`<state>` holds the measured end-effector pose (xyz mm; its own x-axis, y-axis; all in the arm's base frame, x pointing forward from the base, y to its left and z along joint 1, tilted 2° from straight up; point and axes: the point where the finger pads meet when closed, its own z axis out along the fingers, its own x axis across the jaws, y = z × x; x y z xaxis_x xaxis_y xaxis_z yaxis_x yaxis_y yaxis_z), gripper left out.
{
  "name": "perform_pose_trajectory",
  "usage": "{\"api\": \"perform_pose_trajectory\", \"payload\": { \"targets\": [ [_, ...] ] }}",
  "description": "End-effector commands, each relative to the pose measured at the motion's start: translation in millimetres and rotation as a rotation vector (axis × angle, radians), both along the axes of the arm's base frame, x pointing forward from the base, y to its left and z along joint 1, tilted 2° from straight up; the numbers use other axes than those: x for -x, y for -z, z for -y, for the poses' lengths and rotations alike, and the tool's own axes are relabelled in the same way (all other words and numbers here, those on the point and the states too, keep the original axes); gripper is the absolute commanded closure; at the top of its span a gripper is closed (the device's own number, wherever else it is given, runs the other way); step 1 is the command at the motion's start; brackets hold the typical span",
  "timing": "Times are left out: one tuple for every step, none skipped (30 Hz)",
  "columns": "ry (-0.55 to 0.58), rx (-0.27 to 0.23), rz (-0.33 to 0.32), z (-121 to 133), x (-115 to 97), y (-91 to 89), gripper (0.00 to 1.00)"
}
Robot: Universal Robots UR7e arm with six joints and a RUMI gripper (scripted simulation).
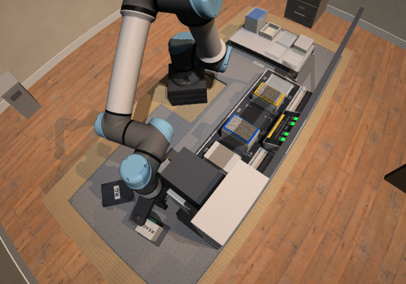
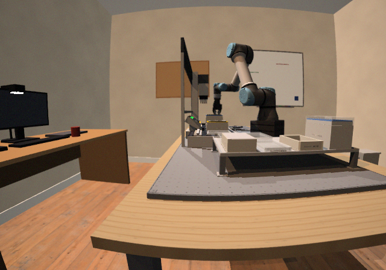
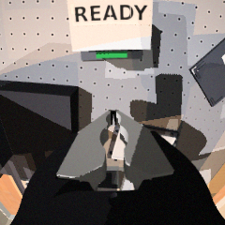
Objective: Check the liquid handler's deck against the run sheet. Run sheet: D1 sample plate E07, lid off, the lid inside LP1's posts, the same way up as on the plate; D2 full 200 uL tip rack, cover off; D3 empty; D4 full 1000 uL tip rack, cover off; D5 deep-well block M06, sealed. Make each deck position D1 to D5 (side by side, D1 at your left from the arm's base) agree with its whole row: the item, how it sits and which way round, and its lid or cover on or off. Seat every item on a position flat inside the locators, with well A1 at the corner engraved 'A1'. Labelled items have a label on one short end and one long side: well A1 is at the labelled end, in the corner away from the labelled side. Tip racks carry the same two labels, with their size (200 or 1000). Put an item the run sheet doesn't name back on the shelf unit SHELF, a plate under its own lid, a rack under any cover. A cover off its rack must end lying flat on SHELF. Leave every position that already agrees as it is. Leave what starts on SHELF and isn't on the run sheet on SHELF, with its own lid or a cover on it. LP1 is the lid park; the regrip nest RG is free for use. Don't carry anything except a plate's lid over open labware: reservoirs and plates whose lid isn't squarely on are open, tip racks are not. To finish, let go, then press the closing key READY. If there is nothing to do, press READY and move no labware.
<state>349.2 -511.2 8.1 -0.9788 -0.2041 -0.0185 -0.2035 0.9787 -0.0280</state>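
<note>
The READY key (image 3: 111, 24), a white block with a green strip at its near edge, lies on the perforated worktop (image 3: 33, 28) just ahead of the end effector (image 3: 113, 136), which hangs above it with its fingers pressed together and nothing between them. The black RG nest (image 1: 117, 193) sits off to one side of the end effector, and a dark housing (image 1: 191, 176) crowds the other side. Beyond that housing runs the deck, where a blue-rimmed tip rack (image 1: 240, 129) and a yellow-rimmed tip rack (image 1: 269, 93) stand uncovered with a bare slot between them; farther still, the shelf (image 1: 252, 42) holds covered labware.

The move in hand looks like the closing press. The risk now is aim: the key sits forward of the fingertips in the wrist view, so a straight drop could land on the worktop short of it, or clip the key's near edge and skid off without registering. The wrist also hangs close to the dark housing, and a sideways correction could brush it. Whether every deck position matches the sheet cannot be confirmed from here; labels are too small to read.
</note>
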Motion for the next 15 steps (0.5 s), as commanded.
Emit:
{"api": "perform_pose_trajectory", "payload": {
  "targets": [
    [0.000, 0.002, 0.001, 1, -1, 9.6, 1.00],
    [0.000, 0.002, 0.001, 1, -1, 11.3, 1.00],
    [0.000, 0.002, 0.001, 1, -1, 13.0, 1.00],
    [0.000, 0.002, 0.001, 1, -1, 14.6, 1.00],
    [0.000, 0.002, 0.001, 1, -1, 14.6, 1.00],
    [0.000, 0.002, 0.001, 1, -1, 14.6, 1.00],
    [0.000, 0.002, 0.001, 1, -1, 16.3, 1.00],
    [0.000, 0.002, 0.001, 1, -1, 18.0, 1.00],
    [0.000, 0.002, 0.001, 1, -1, 19.6, 1.00],
    [0.000, 0.002, 0.001, 1, -1, 21.3, 1.00],
    [0.000, 0.002, 0.001, 1, -1, 21.5, 1.00],
    [0.000, 0.002, 0.001, 1, -1, 21.5, 1.00],
    [0.000, 0.002, 0.001, 1, -1, 21.5, 1.00],
    [0.000, 0.002, 0.001, 1, -1, 21.4, 1.00],
    [0.000, 0.002, 0.001, 1, -1, 21.4, 1.00]
  ]
}}
